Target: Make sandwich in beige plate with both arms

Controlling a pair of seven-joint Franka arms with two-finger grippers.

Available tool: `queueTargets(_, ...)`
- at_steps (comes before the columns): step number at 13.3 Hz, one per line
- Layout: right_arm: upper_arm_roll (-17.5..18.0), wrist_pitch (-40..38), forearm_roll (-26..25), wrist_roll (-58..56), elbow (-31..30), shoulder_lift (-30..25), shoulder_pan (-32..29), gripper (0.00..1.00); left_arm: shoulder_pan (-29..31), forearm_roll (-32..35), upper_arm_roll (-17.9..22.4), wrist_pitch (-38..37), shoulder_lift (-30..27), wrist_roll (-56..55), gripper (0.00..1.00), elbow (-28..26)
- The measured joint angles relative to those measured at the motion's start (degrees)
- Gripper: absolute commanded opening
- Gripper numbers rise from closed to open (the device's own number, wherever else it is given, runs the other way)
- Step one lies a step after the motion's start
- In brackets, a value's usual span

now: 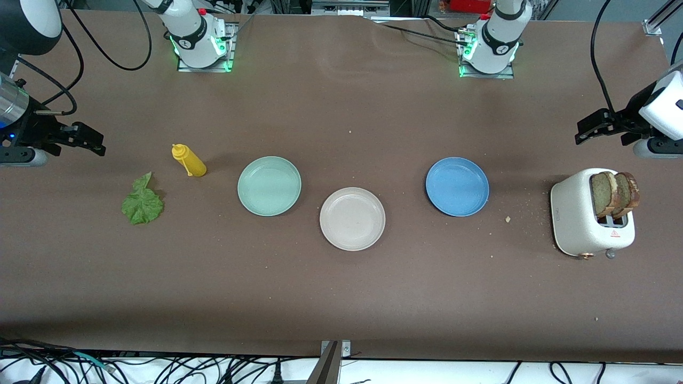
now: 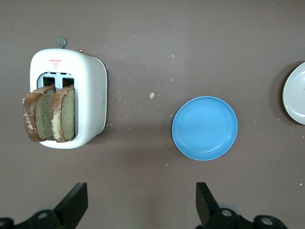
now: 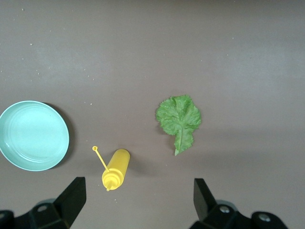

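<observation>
The beige plate [image 1: 352, 218] lies empty and nearest the front camera, at the middle of the table, with the mint-green plate [image 1: 269, 185] beside it toward the right arm's end and the blue plate [image 1: 457, 186] toward the left arm's end, both slightly farther back. No sandwich exists yet. Its two bread slices [image 1: 616, 193] stand upright in the white toaster [image 1: 584, 213] at the left arm's end; the lettuce leaf [image 1: 142, 203] lies flat at the right arm's end, near the yellow squeeze bottle [image 1: 189, 160], which stands upright.

The left gripper [image 1: 586, 133] hangs over bare table by the toaster, fingers spread and empty. The right gripper [image 1: 92, 143] hangs over the table by the lettuce, likewise spread and empty.

Each ingredient therefore sits at its own arm's end: bread for the left, leaf for the right, and the plate midway between them.
</observation>
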Motion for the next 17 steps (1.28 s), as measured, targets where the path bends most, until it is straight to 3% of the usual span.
queueTargets(17, -0.1, 0.02, 0.01, 0.0, 0.0, 0.01, -0.03, 1.0, -0.1, 0.0, -0.01, 0.13, 0.12, -0.64, 1.0, 1.55)
